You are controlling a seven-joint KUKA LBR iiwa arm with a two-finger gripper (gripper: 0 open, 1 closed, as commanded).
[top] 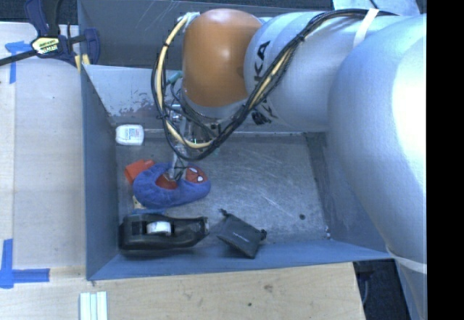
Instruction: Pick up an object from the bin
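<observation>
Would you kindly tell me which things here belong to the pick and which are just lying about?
In the job:
end effector, right over the blue soft thing

Lying about:
orange piece
white box
black tape dispenser
small black part

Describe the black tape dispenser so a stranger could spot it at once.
Look in the grey metal bin, at its lower left corner in the camera view. The black tape dispenser lies along the front wall, just below the blue soft toy. Unlike the smaller black piece to its right, it holds a white tape roll.
</observation>
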